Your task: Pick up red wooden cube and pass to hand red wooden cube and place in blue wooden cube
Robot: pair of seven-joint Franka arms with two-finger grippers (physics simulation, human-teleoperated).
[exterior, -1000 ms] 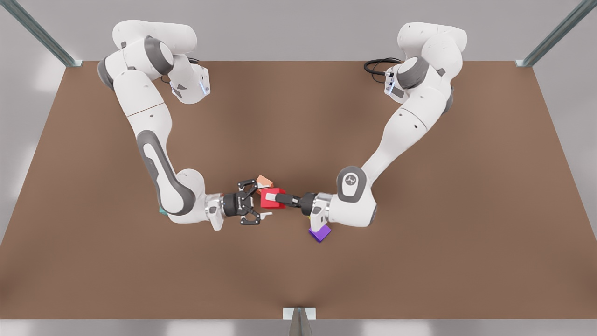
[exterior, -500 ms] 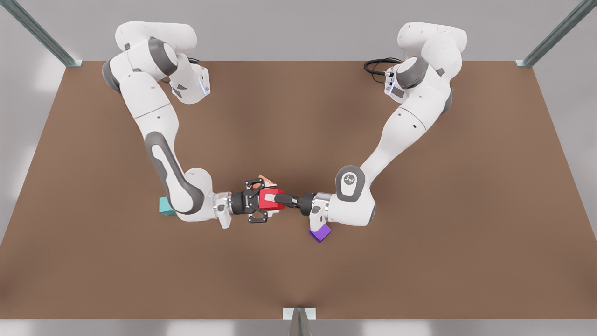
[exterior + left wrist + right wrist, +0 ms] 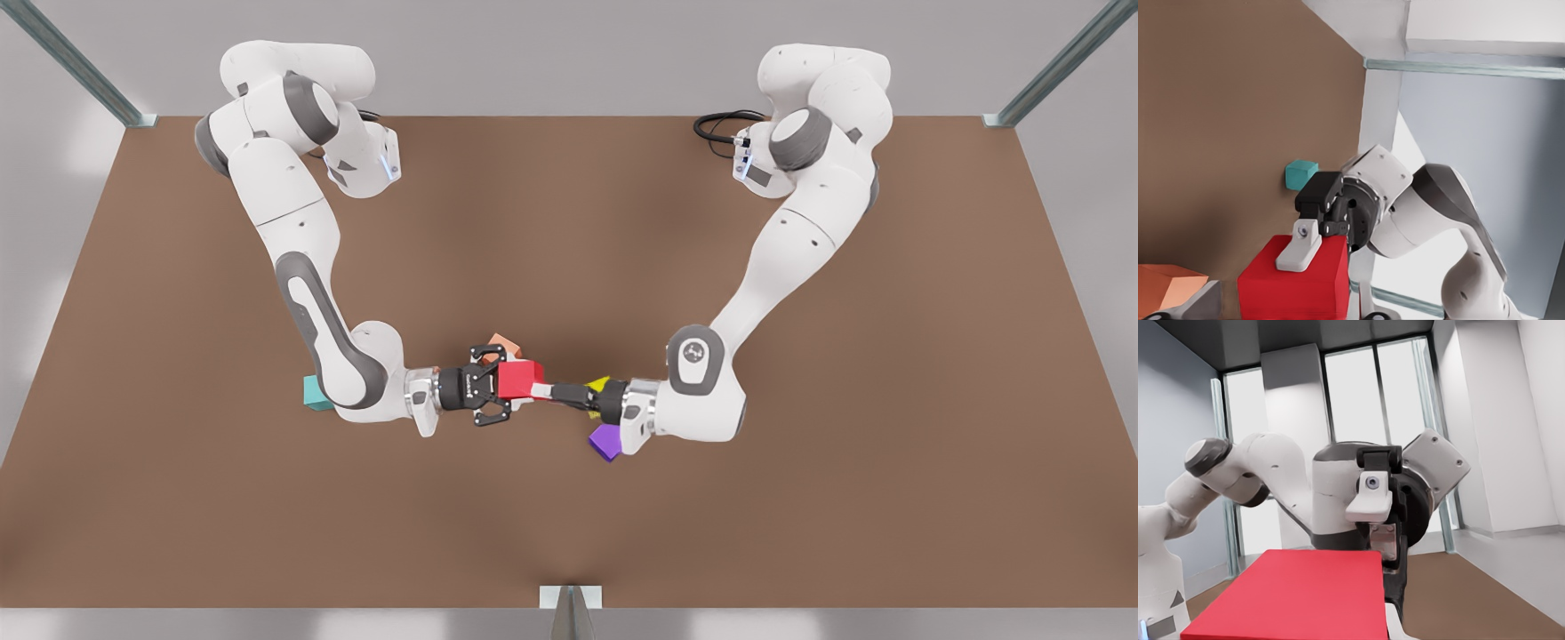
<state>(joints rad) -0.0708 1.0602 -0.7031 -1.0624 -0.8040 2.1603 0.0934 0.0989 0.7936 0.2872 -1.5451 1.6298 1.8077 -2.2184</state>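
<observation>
On the brown table [image 3: 569, 222], the right gripper [image 3: 505, 388] (on the front view's left arm) is clamped on the red wooden cube [image 3: 523, 378], which sits between its fingers. The left gripper [image 3: 544, 391] faces it with its fingers spread, their tips right at the cube's far side. The blue wooden cube [image 3: 311, 392] rests well behind the right gripper's fingers, beside that arm.

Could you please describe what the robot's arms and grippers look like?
Both arms are white rounded segments with grey joint bands; a black cable loops at one base. The left gripper, at the front view's right, and the right gripper, at its left, are black with white fingertip pads.
</observation>
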